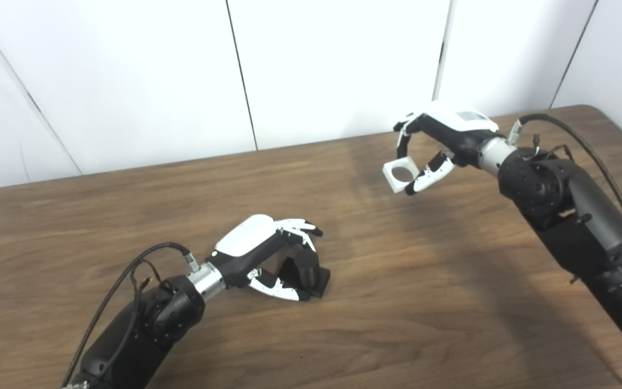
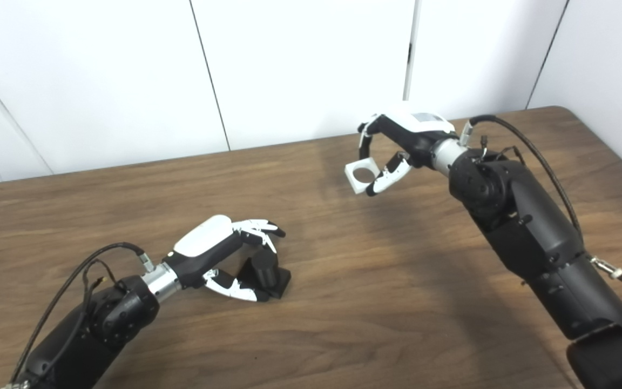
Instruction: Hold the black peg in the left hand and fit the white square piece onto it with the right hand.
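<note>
The black peg (image 1: pixel 306 272), a short cylinder on a square black base, stands on the wooden table (image 1: pixel 408 281) left of centre. My left hand (image 1: pixel 268 254) is wrapped around it, fingers over the top and thumb along the front, and the base rests on the table. My right hand (image 1: pixel 440 146) is raised above the back right of the table. It is shut on the white square piece (image 1: pixel 400 174), which has a round hole and is pinched between fingers and thumb. The piece hangs well up and to the right of the peg.
The brown wooden table has a far edge against white wall panels (image 1: pixel 338 70) and a rounded back-right corner (image 1: pixel 594 111). Both black forearms with cables come in from the bottom corners.
</note>
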